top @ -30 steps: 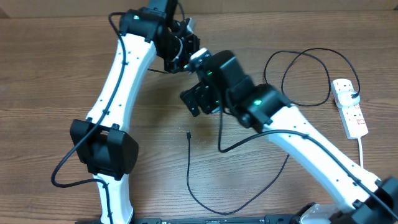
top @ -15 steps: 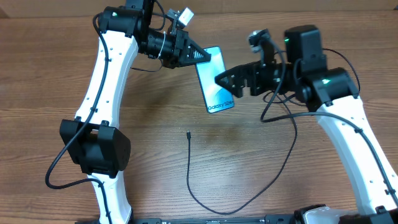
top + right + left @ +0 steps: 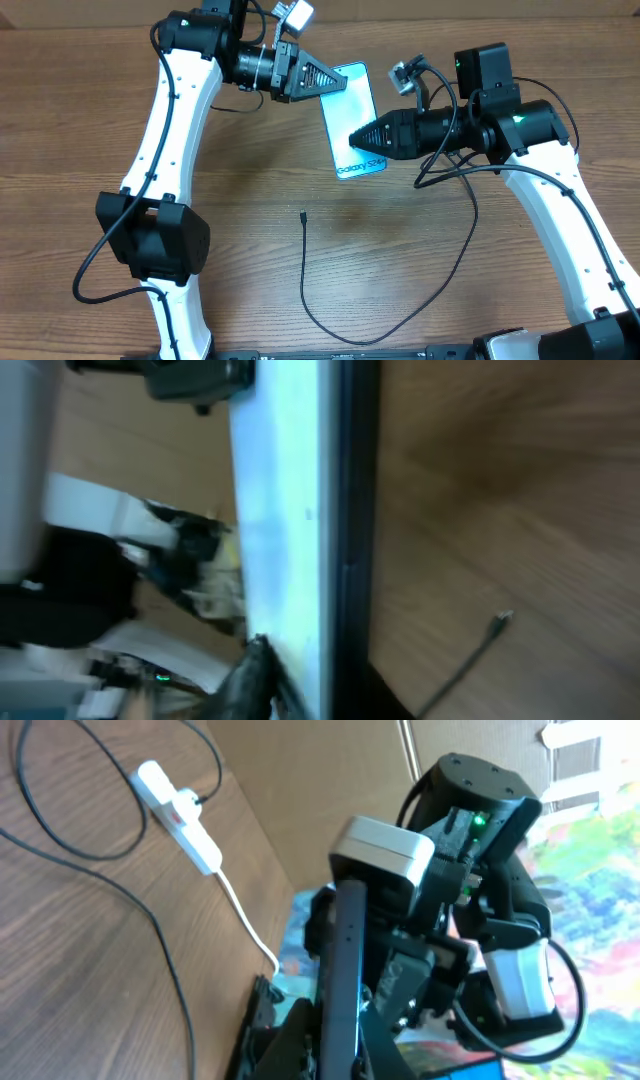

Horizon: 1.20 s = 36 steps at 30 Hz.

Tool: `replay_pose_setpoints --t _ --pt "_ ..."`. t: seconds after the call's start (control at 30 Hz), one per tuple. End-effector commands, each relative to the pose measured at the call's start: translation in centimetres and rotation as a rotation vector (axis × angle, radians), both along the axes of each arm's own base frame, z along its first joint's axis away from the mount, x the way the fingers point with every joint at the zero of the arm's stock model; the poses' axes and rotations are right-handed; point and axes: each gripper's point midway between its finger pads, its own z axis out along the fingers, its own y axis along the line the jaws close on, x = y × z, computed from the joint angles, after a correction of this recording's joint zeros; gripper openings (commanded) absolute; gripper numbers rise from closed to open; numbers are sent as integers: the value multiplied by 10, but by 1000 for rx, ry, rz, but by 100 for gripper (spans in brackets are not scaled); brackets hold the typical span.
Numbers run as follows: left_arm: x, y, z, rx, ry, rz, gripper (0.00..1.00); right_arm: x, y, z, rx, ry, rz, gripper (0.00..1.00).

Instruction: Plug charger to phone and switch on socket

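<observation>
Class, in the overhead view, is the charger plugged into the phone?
No, the charger lies loose on the table, its tip apart from the phone.

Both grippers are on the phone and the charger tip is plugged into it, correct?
Not plugged in. The left gripper grips the phone and the right gripper is closing on it, but the charger tip lies loose on the table, well apart from the phone, as the overhead view shows.

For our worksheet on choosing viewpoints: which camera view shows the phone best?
Overhead. There the phone faces the camera, so its light blue screen and dark lettering show. The left wrist view catches only its thin dark edge, and the right wrist view a blurred, edge-on strip of screen.
</observation>
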Motion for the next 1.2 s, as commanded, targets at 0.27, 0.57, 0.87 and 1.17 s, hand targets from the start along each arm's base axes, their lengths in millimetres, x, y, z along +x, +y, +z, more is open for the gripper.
replay_pose_setpoints --t 0.27,0.57,0.87,1.17 --pt "-14 -14 -2 32 26 -32 50 5 7 19 69 -18 18 4" --pt "-29 -37 1 3 -38 -106 46 24 12 40 144 77 -77 4" --pt "-24 -35 5 -21 -65 -100 20 26 12 42 154 117 -96 4" --pt "-23 -34 24 -127 -82 -126 4 24 12 40 156 191 -117 4"
